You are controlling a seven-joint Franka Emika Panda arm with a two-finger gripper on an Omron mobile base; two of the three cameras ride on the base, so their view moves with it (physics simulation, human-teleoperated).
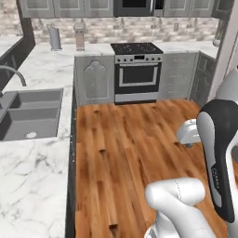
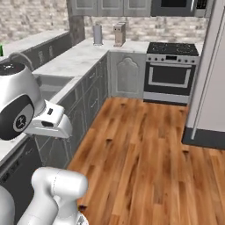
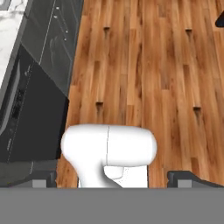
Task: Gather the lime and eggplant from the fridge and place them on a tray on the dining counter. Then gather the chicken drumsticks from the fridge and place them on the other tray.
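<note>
Wood floor (image 3: 144, 65) runs from the robot up to the stove (image 1: 137, 74), w/ marble counter (image 1: 32, 176) and sink (image 1: 32, 114) left of the stove. Fridge (image 2: 211, 88) stands right of the stove, door shut as far as I can tell, so lime, eggplant & drumsticks are presumably inside; can't see them or the trays. Gripper (image 3: 111, 177) hangs over the floor, tips wide apart, holding nothing. Step in hand looks like approach: drive base square to the fridge, stop w/ room for door swing, keep arm tucked till parked.
</note>
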